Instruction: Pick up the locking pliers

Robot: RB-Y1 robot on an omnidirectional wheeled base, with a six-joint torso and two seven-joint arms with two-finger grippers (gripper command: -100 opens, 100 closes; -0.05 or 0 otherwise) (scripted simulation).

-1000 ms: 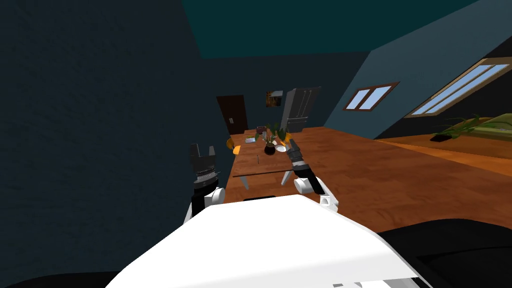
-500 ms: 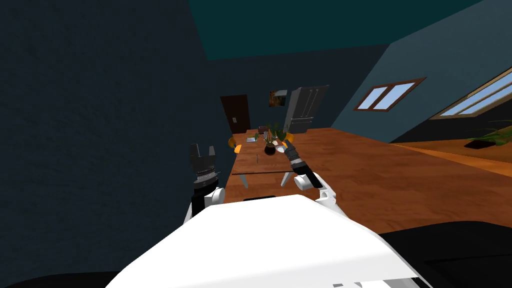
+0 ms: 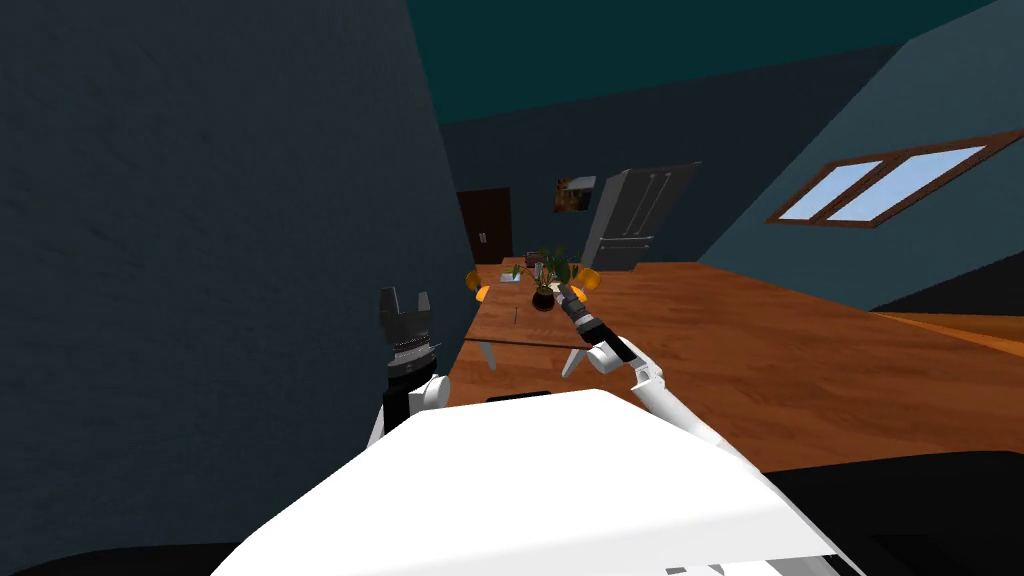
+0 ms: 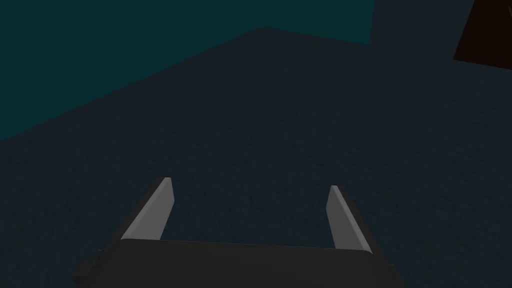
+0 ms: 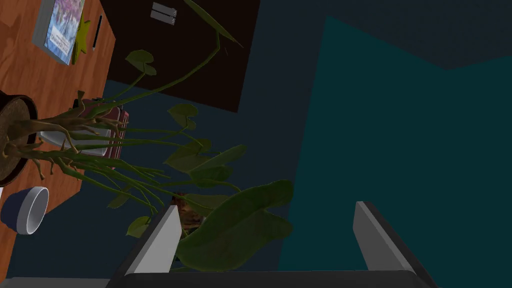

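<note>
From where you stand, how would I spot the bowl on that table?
Find the long wooden table ahead, then the potted plant standing on it. The bowl sits on the tabletop beside the plant's pot. Unlike the flat book farther along, it is round, dark blue outside and white inside.

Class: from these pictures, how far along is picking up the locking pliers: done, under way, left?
Done: nothing; left gripper, raised by the wall, and right gripper are open and empty. Under way: the right gripper reaches over the table beside the potted plant. Left: finding, gripping and lifting the pliers; a thin dark item on the table may be them, I cannot tell.
</note>
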